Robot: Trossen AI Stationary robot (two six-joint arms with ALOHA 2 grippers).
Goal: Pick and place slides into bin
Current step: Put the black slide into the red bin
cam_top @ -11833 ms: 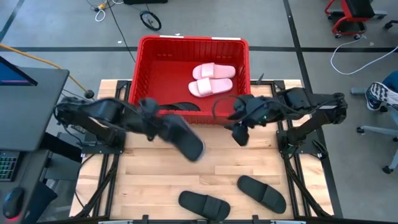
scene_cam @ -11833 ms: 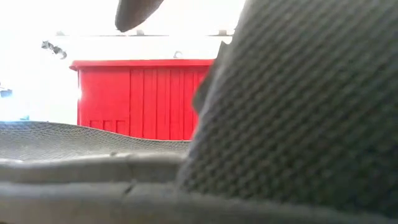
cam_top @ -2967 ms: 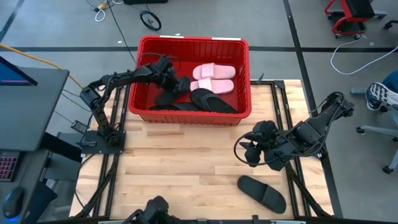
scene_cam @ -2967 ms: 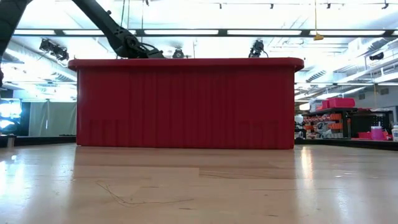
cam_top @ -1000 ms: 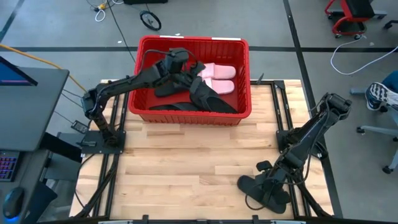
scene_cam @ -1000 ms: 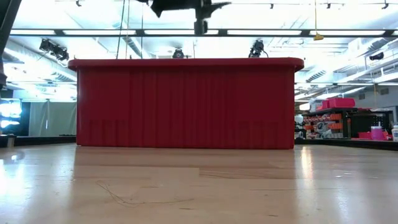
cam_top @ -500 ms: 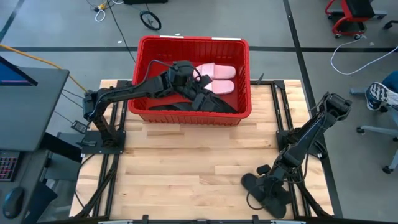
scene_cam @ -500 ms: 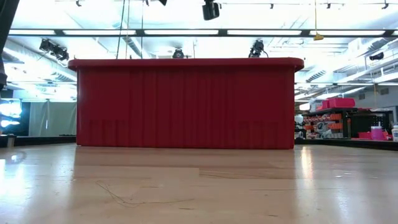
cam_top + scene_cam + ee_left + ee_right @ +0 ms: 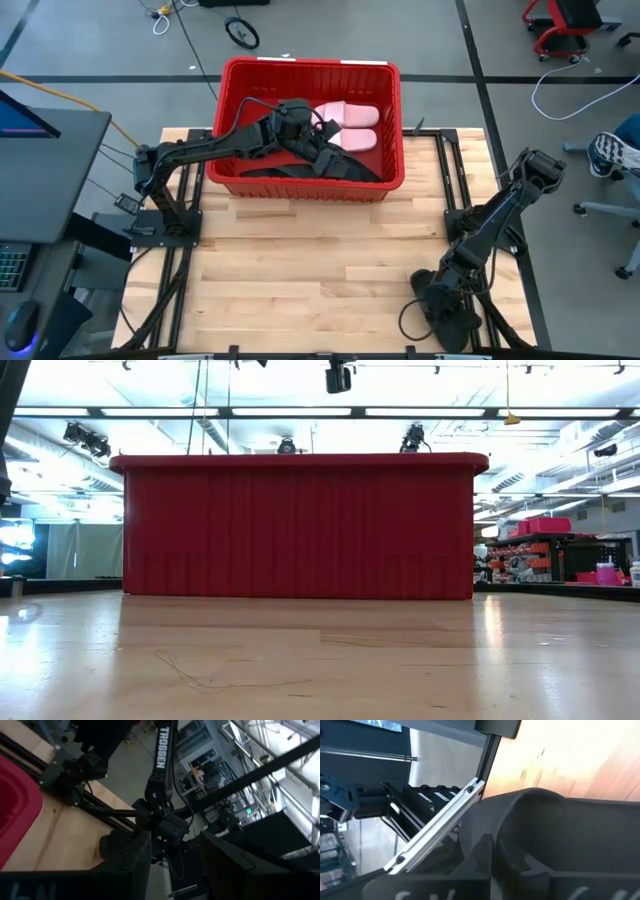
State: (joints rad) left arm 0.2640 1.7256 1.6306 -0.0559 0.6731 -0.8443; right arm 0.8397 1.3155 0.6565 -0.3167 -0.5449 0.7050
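The red bin (image 9: 232,120) stands at the table's far middle. In it lie two pale pink slides (image 9: 345,128) and black slides (image 9: 350,168). My left gripper (image 9: 318,155) hangs open over the black slides in the bin, with nothing between its fingers (image 9: 135,865). My right gripper (image 9: 440,318) is down at the table's near right corner, shut on a black slide (image 9: 560,830). Its wide strap fills the lower right of the right wrist view. In the high view the gripper covers most of that slide. My right gripper comes down on the black slide from above, at its wide strap (image 9: 520,820), which stands right before the fingers. The gripper's own body hides the place of contact, so the kind of hold does not show. The slide is low by the wooden tabletop (image 9: 570,755).
The low view shows the bin's near wall (image 9: 300,525) across the table, with part of my left arm (image 9: 338,375) above its rim. Bare wood lies between the bin and the table's near edge (image 9: 300,270). Metal frame rails run along both sides (image 9: 175,260).
My left gripper has gone toward the table's right and far edges over the bin, then held still. My right gripper has gone a long way toward the near edge over the black slide, which now shows less beside it.
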